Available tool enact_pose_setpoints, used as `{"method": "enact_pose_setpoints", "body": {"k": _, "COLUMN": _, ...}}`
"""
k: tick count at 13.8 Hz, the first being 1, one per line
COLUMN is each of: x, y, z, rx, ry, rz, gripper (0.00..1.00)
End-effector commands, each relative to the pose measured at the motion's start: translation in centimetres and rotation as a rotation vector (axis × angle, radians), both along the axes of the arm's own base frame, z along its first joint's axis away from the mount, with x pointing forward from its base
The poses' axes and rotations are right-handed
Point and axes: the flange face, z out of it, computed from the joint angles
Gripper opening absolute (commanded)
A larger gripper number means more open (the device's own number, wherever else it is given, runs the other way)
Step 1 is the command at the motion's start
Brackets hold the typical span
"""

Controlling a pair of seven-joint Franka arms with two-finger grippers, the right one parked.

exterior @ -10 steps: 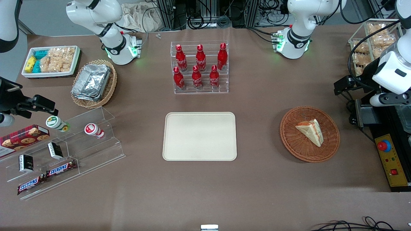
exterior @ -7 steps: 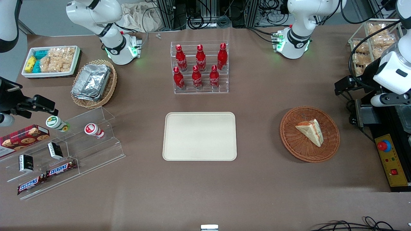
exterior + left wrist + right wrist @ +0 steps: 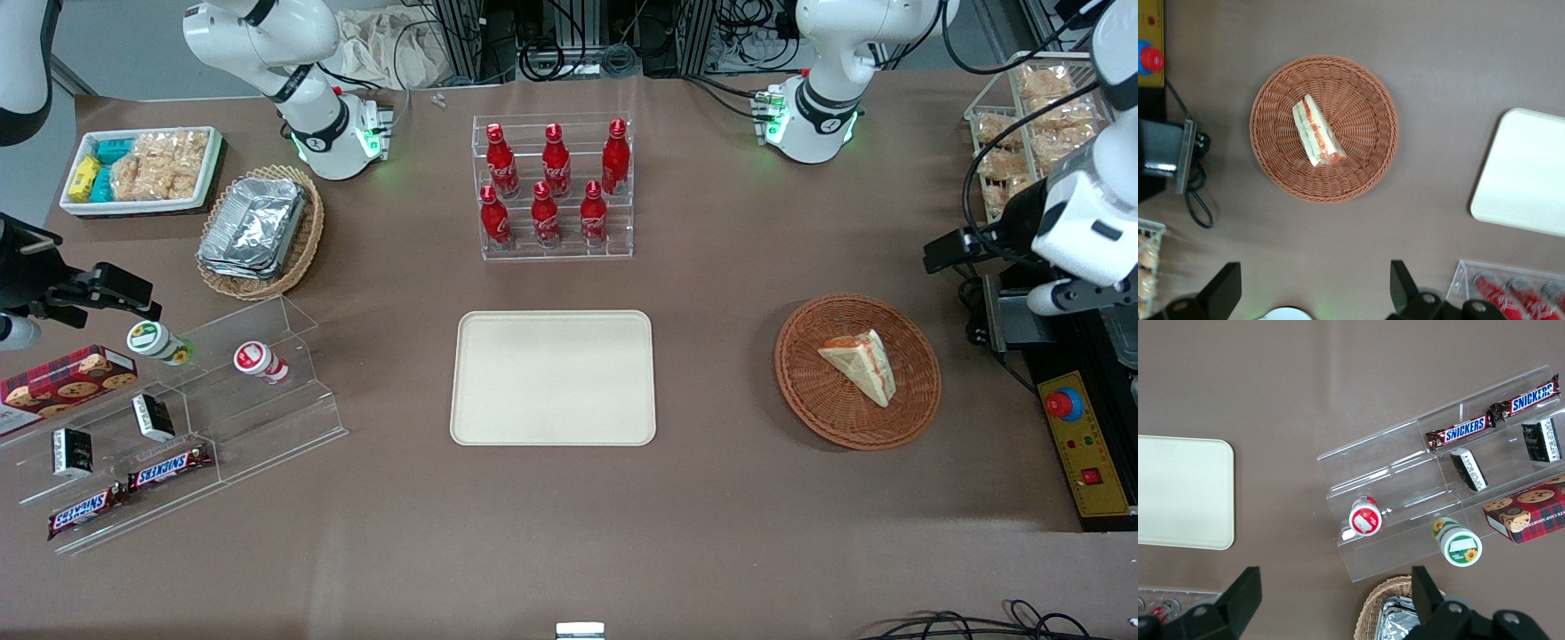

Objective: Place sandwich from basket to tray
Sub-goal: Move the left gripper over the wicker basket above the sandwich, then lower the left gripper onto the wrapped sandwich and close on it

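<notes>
Left wrist view: the sandwich [image 3: 1315, 131] is seen lying in the basket [image 3: 1368, 167], well apart from the end effector [image 3: 1313, 293], whose fingers are spread; since the earlier frame, the left arm has been shifted slightly; the tray [image 3: 553, 377] is left bare.

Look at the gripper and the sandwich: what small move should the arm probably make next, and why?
Probably move the gripper over the basket and lower it toward the sandwich. Its fingers stand open and hold nothing, well above the table at the working arm's end, while the sandwich lies in the basket and the tray is bare.
</notes>
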Motion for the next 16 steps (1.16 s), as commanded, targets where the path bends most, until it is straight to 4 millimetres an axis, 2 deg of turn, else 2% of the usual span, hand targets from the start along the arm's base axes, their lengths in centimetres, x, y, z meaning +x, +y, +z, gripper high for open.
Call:
{"method": "enact_pose_setpoints", "body": {"k": 1, "x": 1.3, "y": 0.0, "z": -3.3, "rx": 0.024, "ry": 0.046, "rz": 0.082, "gripper": 1.00}}
{"method": "enact_pose_setpoints", "body": {"k": 3, "x": 2.2, "y": 2.5, "z": -6.6, "rx": 0.034, "ry": 0.040, "rz": 0.160, "gripper": 1.00}}
{"method": "enact_pose_setpoints", "body": {"k": 5, "x": 2.4, "y": 2.9, "z": -11.1, "rx": 0.052, "ry": 0.009, "rz": 0.261, "gripper": 1.00}}
{"method": "enact_pose_setpoints", "body": {"k": 7, "x": 2.4, "y": 4.5, "z": -15.9, "rx": 0.059, "ry": 0.008, "rz": 0.338, "gripper": 1.00}}
{"method": "enact_pose_setpoints", "body": {"k": 10, "x": 2.7, "y": 4.7, "z": -21.0, "rx": 0.066, "ry": 0.011, "rz": 0.412, "gripper": 1.00}}
{"method": "enact_pose_setpoints", "body": {"k": 12, "x": 2.7, "y": 4.0, "z": -24.5, "rx": 0.061, "ry": -0.012, "rz": 0.457, "gripper": 1.00}}
{"method": "enact_pose_setpoints", "body": {"k": 16, "x": 0.8, "y": 3.9, "z": -31.9, "rx": 0.050, "ry": -0.077, "rz": 0.486, "gripper": 1.00}}
